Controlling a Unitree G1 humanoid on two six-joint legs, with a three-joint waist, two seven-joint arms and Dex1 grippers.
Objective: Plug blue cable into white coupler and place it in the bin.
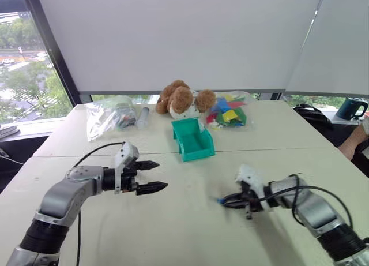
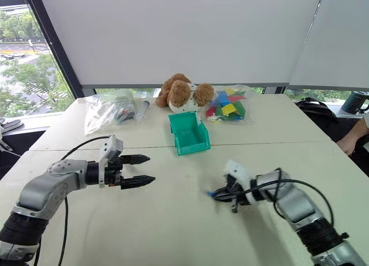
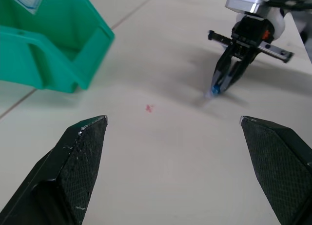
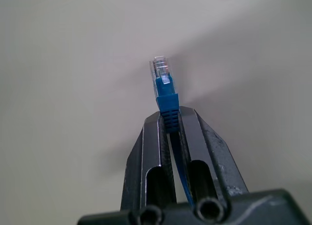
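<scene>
A: Where do the two head views look from?

B: From above and behind the arms, forward and down over the table (image 1: 173,220) toward the bin (image 1: 193,139) and the window beyond it. They share nearly the whole scene, the bin near centre in both.

A: And the left wrist view?

B: Low over the table, close, looking past its own fingertips (image 3: 85,137). The bin (image 3: 53,49) stands to one side, the right gripper (image 3: 217,88) across from it.

A: The right wrist?

B: Very near, down along its closed fingers (image 4: 161,137) at the blue cable (image 4: 163,86) plug and bare tabletop.
</scene>
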